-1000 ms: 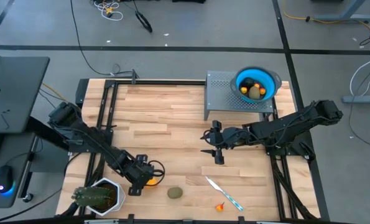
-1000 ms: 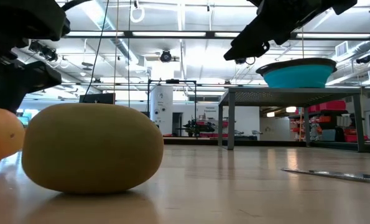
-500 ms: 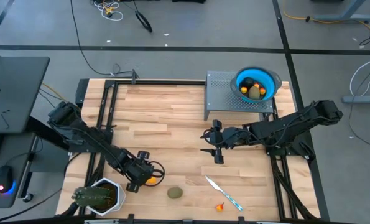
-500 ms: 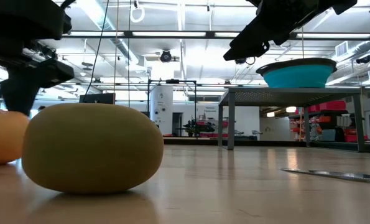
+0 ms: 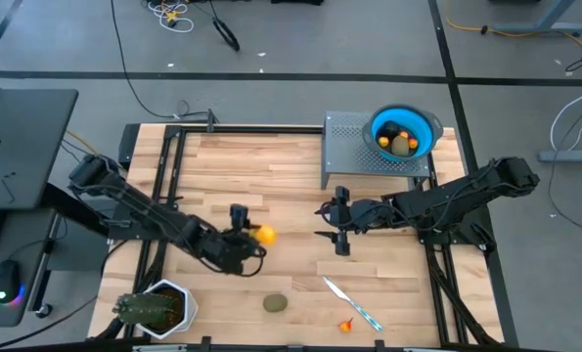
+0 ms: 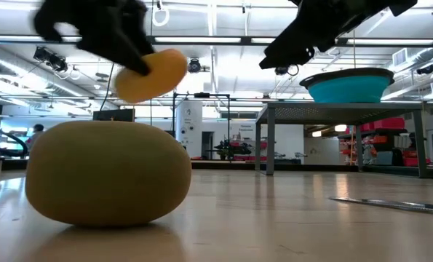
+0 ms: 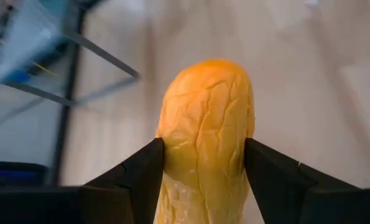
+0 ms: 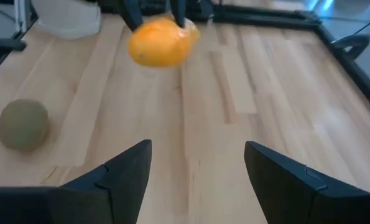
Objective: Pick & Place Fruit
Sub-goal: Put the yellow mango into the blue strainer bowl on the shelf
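My left gripper [image 5: 248,236] is shut on the yellow oblong fruit [image 5: 264,235], lifted above the table's middle; the fruit also shows in the left wrist view [image 7: 204,134] and the low view [image 6: 151,75]. An olive-brown roundish fruit [image 5: 275,304] rests on the table near the front edge. Tiny orange-red bits [image 5: 345,326] lie near the knife. The blue bowl [image 5: 428,126] on the grey stand holds another olive-brown fruit, a black ball and orange-red bits. My right gripper [image 5: 335,226] is open and empty, right of centre. My left gripper pinches the yellow oblong fruit by its two long sides [image 7: 172,155] between its two fingers, at the end nearer the wrist. The fruit's far end sticks out past the fingertips. The fruit is lifted clear of the table [image 6: 151,75].
A slim knife with a light-blue handle [image 5: 352,303] lies at the front right. A spiky green plant in a white pot [image 5: 154,309] stands at the front left corner. A grey perforated stand [image 5: 354,147] bears the bowl at the back right.
My left gripper has lifted the yellow fruit clear of the table from beside the pot and carried it up, toward the far edge and rightward toward the table's middle. The olive-brown fruit has stayed in place. My right gripper has kept still.
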Tool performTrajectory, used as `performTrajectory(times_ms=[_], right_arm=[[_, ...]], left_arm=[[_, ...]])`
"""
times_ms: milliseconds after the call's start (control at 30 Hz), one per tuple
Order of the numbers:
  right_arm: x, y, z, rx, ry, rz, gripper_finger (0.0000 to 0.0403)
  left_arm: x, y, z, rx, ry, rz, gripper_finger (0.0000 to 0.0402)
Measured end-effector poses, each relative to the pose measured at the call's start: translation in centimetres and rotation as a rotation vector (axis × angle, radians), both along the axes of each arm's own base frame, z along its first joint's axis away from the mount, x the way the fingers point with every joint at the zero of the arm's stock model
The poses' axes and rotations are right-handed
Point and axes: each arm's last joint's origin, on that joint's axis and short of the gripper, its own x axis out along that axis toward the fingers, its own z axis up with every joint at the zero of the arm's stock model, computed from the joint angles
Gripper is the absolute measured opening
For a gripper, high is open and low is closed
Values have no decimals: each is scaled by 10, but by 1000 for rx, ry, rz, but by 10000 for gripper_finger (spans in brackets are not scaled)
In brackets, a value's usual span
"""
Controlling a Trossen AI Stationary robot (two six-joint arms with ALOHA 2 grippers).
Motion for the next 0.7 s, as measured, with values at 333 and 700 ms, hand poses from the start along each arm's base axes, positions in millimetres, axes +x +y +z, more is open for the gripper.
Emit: performTrajectory(times_ms=[333,700], right_arm=[[6,0,13,-117,-143,-41,268],[9,13,25,-290,-266,133,268]], left_arm=[[34,44,13,-92,-118,-32,217],[48,90,17,-458,-166,-65,217]])
